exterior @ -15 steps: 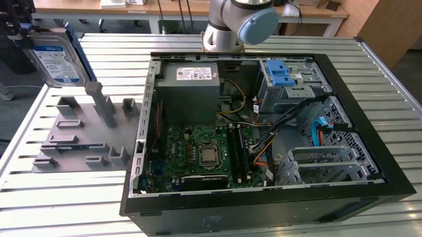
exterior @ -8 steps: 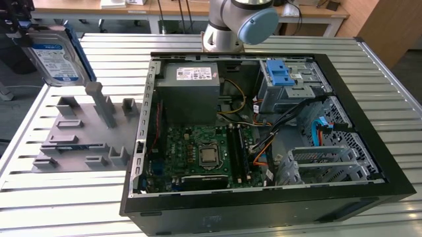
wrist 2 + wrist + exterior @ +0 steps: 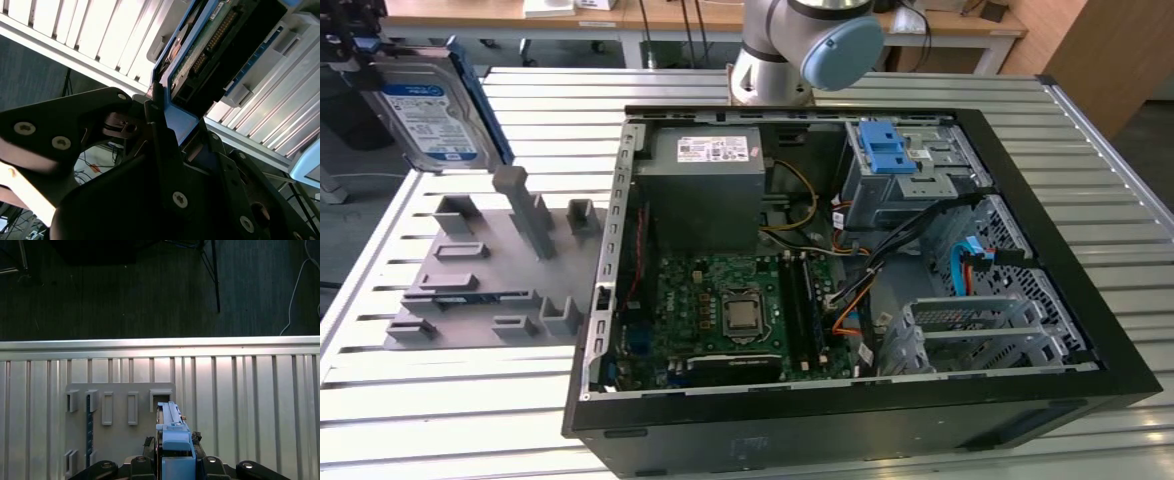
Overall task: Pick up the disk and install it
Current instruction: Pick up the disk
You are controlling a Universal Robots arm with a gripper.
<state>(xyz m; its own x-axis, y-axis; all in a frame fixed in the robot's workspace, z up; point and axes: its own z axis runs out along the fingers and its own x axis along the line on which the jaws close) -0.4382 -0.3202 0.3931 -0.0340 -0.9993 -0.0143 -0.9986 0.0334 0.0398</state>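
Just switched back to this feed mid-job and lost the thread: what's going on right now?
The gripper is shut on the disk, holding it on edge by its blue rail, raised over the grey fixture on the table. The open computer case lies at the exterior view's right of the fixture, and the disk is not yet installed in it.

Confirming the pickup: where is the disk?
In the exterior view's upper left, the disk hangs upright in the gripper, near the grey fixture, left of the computer case.
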